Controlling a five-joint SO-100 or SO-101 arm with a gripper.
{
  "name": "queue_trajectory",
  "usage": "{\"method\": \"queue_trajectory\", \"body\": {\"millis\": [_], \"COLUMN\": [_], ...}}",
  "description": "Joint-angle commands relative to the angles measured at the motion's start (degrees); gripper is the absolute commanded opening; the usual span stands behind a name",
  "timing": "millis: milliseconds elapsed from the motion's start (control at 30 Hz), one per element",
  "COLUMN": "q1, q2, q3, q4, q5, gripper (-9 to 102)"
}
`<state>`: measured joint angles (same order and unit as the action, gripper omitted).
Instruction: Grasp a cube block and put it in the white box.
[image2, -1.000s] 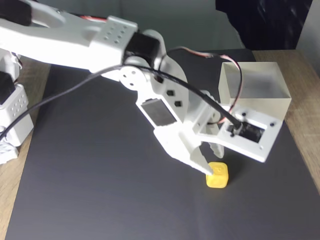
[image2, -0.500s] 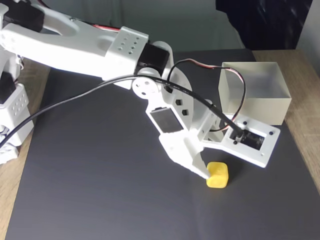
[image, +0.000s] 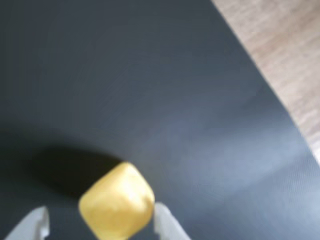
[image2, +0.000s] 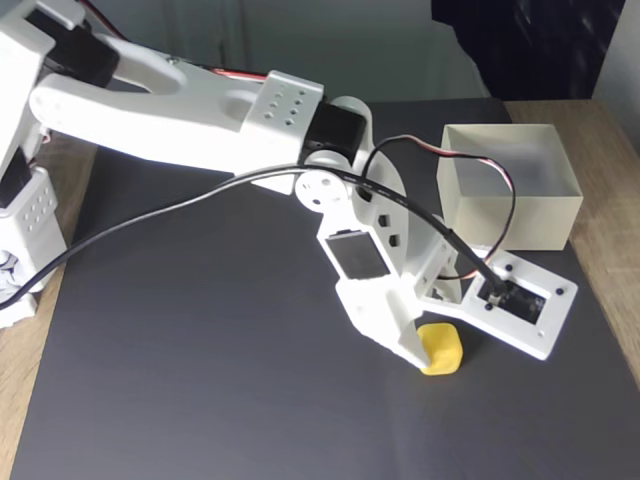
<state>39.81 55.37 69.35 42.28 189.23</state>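
In the fixed view, the white plastic robot arm (image2: 200, 110) reaches from the upper left of the frame down toward the lower centre, with a black cable (image2: 180, 215) looping along it. Its pincer (image2: 428, 352) is lowered to the dark grey mat (image2: 200, 380) that covers the wooden desk (image2: 610, 150), and one white fingertip sits at the left side of the small bright yellow cube block with rounded corners (image2: 441, 348), which lies on the mat in the lower centre-right of the frame.

In the wrist view, the cube block (image: 116, 203) sits at the bottom centre, tilted so that a corner points up the frame. The pincer (image: 100, 222) has its fingers apart, one white tip to the left of the cube with a gap, the other just beside the cube's right edge; whether that one touches is not clear through the blur.

The square cream-white box with thin straight walls (image2: 508, 185) stands at the right of the fixed view, at the mat's far right edge, well apart from the cube and further up the frame. The desk's wood grain (image: 285, 55) shows in the upper right of the wrist view.
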Motion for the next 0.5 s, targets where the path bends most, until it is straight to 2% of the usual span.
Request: {"method": "queue_trajectory", "body": {"millis": [0, 467], "q1": [0.26, -0.62], "q2": [0.18, -2.11], "q3": [-3.25, -3.25], "q4": [0.53, -0.88], "q5": [0.35, 0.44], "gripper": [28, 27]}}
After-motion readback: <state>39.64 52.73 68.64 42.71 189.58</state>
